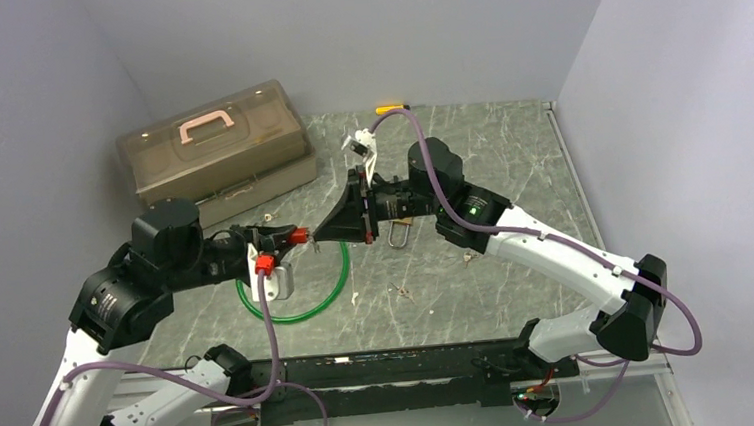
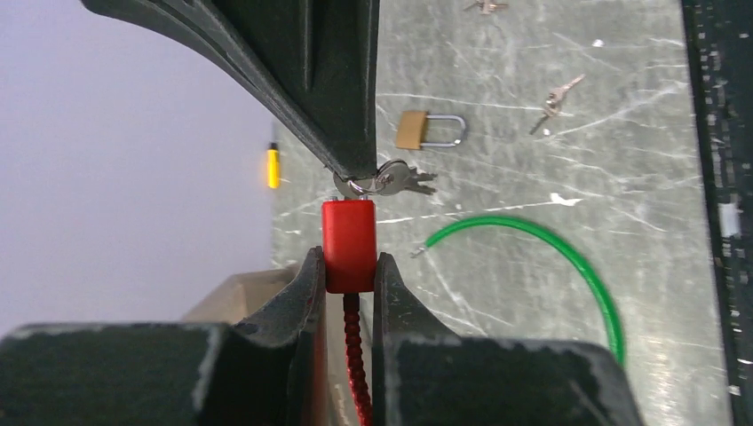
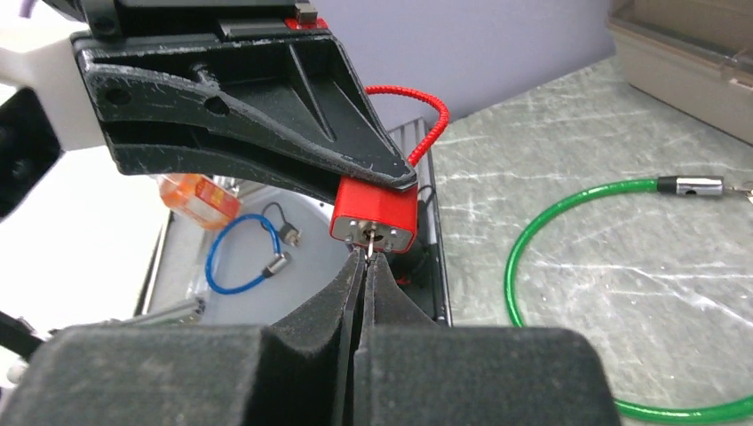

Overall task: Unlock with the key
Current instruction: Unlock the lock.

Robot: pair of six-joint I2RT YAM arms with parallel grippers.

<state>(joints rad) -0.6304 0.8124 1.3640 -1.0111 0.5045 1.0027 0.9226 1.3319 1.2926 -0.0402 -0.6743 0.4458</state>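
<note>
Your left gripper (image 2: 349, 264) fills the bottom of its wrist view; jaws only slightly apart, clamped on the sides of the red lock (image 2: 348, 232); lock body sits upright between the pads, up off the counter (image 2: 533, 53); its red coiled cable (image 2: 356, 373) runs back between the fingers.

Right gripper (image 3: 366, 263) is closed tight; tips pinch the key (image 3: 368, 248); key meets the keyhole face of the red lock head-on; you can't tell from these views how deep it sits or whether it's turned.

Spare keys (image 2: 401, 178) on a ring hang beside the right gripper's tip, just above the lock in the left wrist view.

From the top view, both grippers meet tip to tip over the middle of the counter, with the lock between them; green cable loop (image 1: 299, 304) lies flat on the counter near them.

Elsewhere: brass padlock (image 2: 431, 130) lies flat, well apart from the held lock; loose keys (image 2: 555, 98) lie near it; tan toolbox (image 1: 214, 154) is at the far left with its lid down; small yellow item (image 2: 273, 167) sits at the far edge by the wall; blue cable loop (image 3: 240, 253) lies in a tray past the counter's near edge.
</note>
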